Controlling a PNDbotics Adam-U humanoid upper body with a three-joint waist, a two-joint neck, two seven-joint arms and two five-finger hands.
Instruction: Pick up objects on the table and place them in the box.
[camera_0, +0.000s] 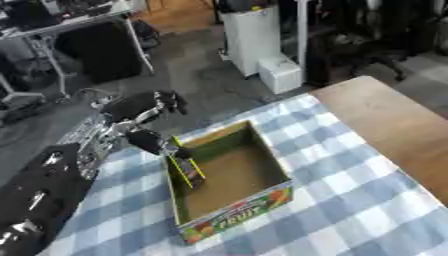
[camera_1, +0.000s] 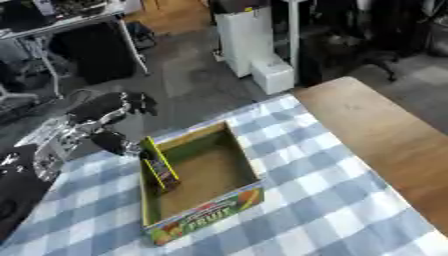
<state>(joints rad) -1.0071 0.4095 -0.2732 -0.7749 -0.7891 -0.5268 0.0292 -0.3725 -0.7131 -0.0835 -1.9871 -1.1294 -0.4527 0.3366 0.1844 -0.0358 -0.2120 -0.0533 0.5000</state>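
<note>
Against the box's (camera_0: 229, 210) left inner wall stands a dark, flat packet (camera_0: 186, 168) with yellow edges, tilted, its lower end on the brown floor of the box and its upper end at the rim. That open cardboard box has green inner walls and a bright front panel reading FRUIT, and it sits on a blue-and-white checked cloth (camera_0: 350, 200) at about the picture's centre.

At ten o'clock from the box, the left hand (camera_0: 149, 107) hangs over the table's far-left edge. Its thumb (camera_0: 150, 141) reaches down toward the packet's upper end, while the other fingers (camera_0: 168, 100) stay higher and partly curled, apart from the packet. Whether the thumb actually touches the packet cannot be told. The black and silver left arm (camera_0: 52, 175) comes in from eight o'clock, running up along the cloth's left side to the wrist.

At three o'clock, bare brown wooden tabletop (camera_0: 394, 125) shows beyond the cloth. The right hand appears in neither view.
</note>
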